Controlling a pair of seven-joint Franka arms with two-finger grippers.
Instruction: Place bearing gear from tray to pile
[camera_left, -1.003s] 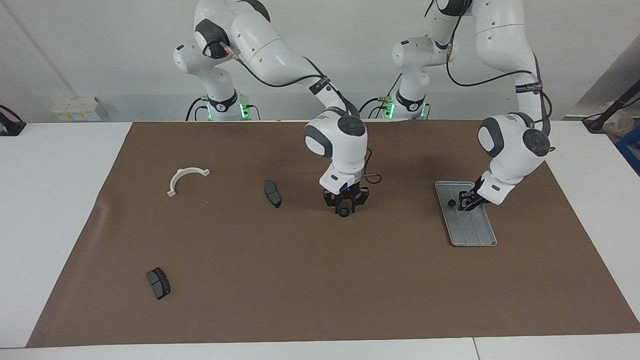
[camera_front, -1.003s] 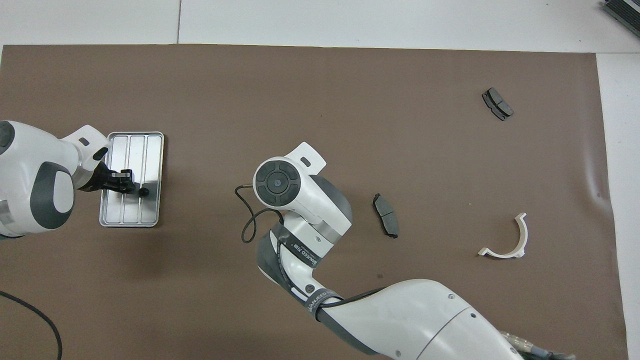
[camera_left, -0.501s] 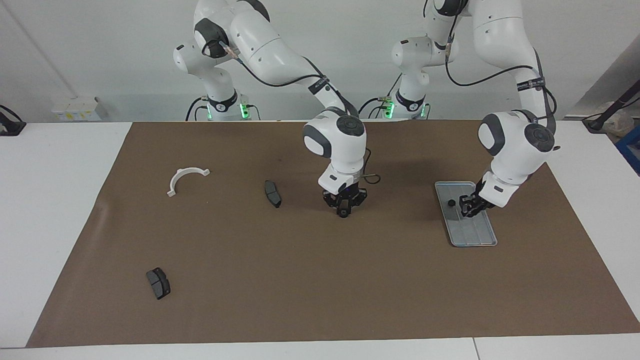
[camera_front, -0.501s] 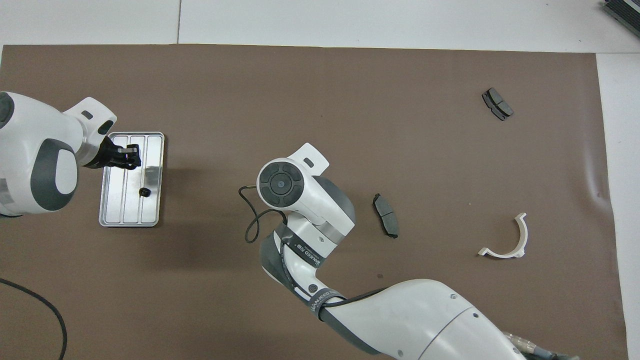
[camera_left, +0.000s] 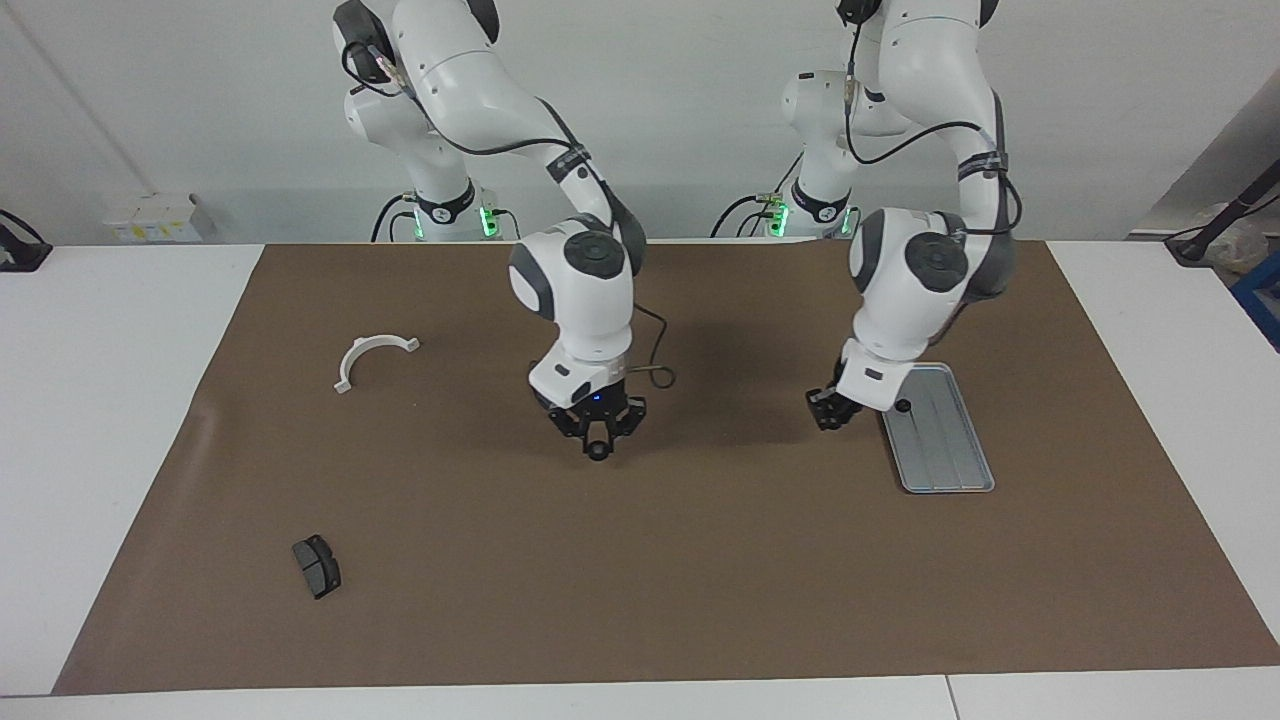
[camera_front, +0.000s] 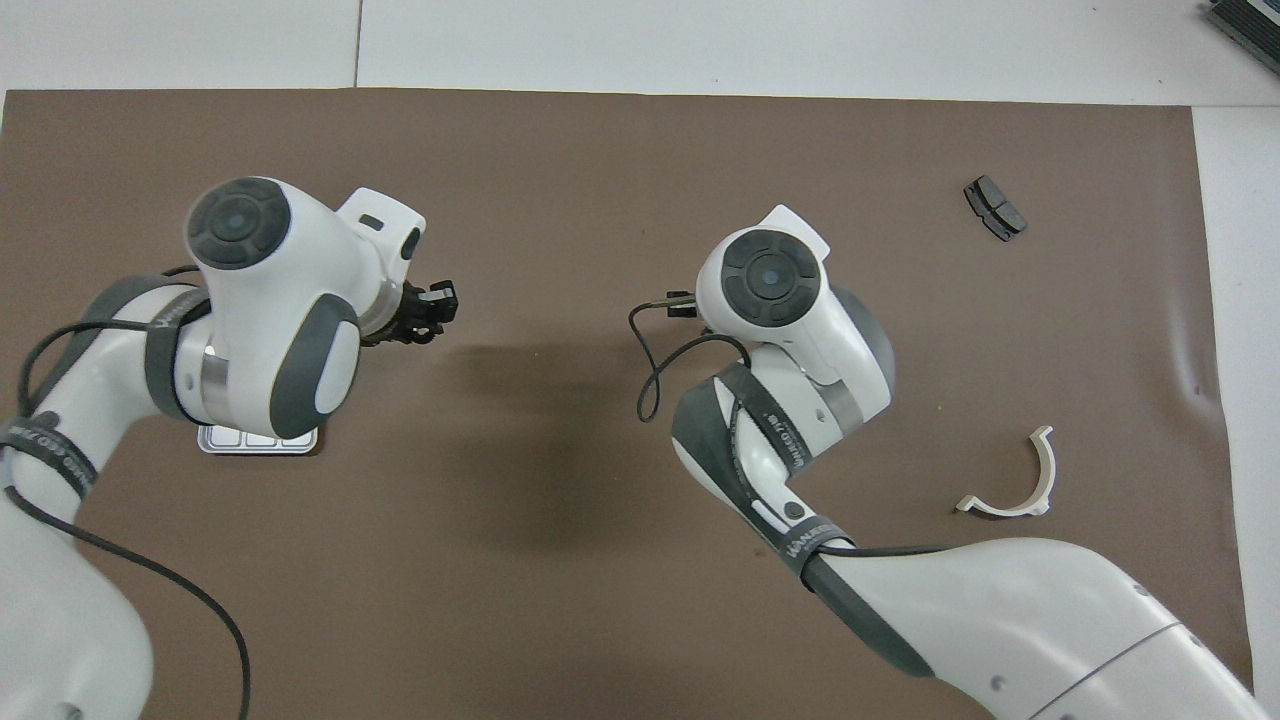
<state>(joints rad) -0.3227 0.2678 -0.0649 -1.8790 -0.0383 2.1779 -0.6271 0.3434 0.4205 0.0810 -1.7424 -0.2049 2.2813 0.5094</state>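
The silver tray (camera_left: 945, 455) lies toward the left arm's end of the mat, and one small black bearing gear (camera_left: 903, 406) rests on it. My left gripper (camera_left: 826, 412) hangs shut over the mat just beside the tray; whether anything sits between its tips does not show. In the overhead view the left gripper (camera_front: 438, 300) juts from under the wrist, which covers most of the tray (camera_front: 258, 441). My right gripper (camera_left: 597, 445) is over the middle of the mat, shut on a second small black bearing gear (camera_left: 597, 453). The pile shows a white half-ring bracket (camera_left: 372, 356) and a dark brake pad (camera_left: 317, 566).
Both arms hang low over the brown mat (camera_left: 700, 560). The bracket (camera_front: 1010, 482) and the brake pad (camera_front: 994, 208) lie well apart toward the right arm's end. A loose black cable (camera_front: 648, 372) loops from the right wrist.
The right gripper closed on the small black gear, lifted it and swung toward the pile. The left gripper left the tray and moved over the mat beside it.
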